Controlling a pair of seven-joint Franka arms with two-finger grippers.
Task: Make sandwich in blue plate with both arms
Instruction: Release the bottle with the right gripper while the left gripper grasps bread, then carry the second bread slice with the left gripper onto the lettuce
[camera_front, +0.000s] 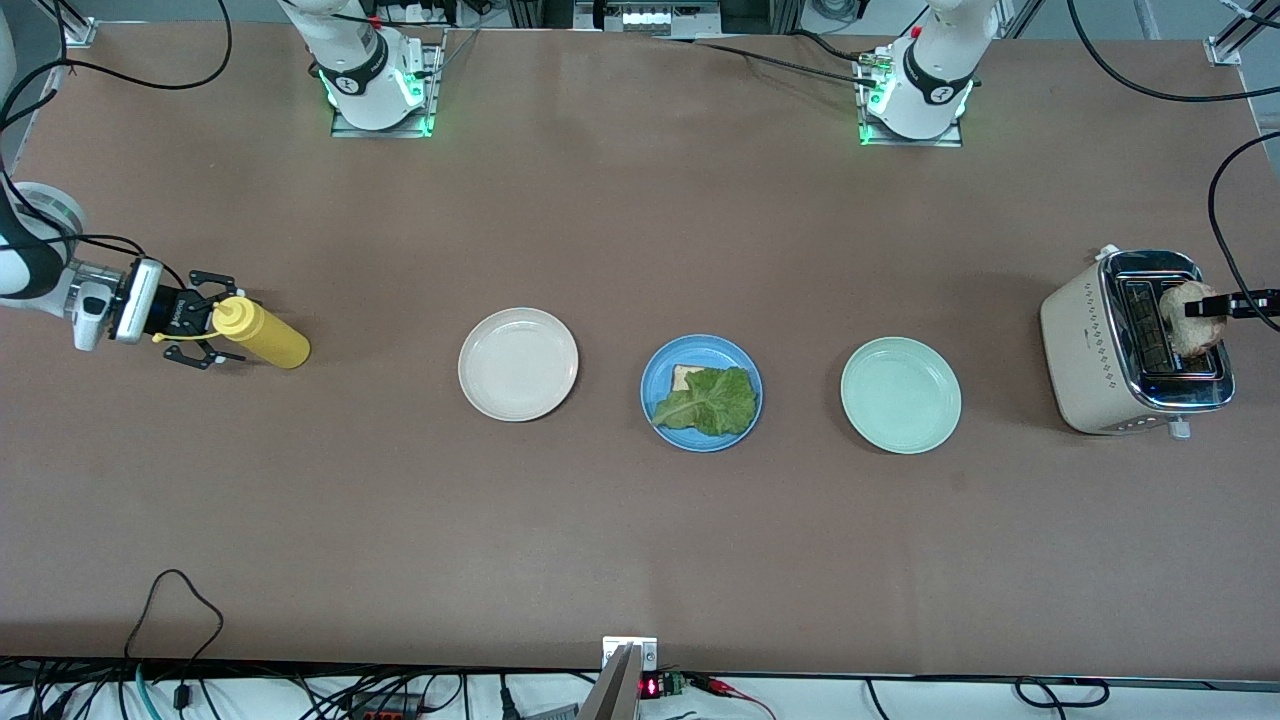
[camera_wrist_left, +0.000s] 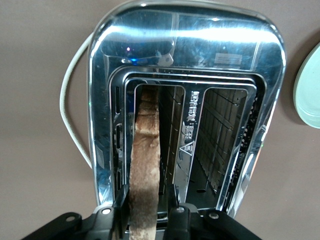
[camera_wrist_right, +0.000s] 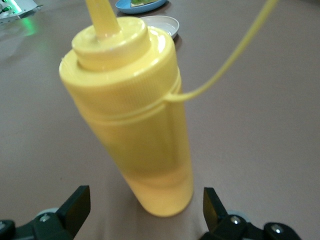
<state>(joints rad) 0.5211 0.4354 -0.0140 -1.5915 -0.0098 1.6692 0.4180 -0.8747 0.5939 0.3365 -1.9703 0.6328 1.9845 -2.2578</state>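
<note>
Bread slice (camera_wrist_left: 145, 165) in toaster (camera_front: 1120, 350) slot, left hand (camera_wrist_left: 147, 220) closing on it.

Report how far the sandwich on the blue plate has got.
Done: the blue plate holds one bread slice with a lettuce leaf on it. In hand: the left gripper has its jaws closing on the toast slice in the toaster slot. The right gripper sits open around the yellow squeeze bottle. Left: toast onto the lettuce.

White jointed arms (camera_front: 360, 60) (black bands, green-lit bases) carry black cables.
</note>
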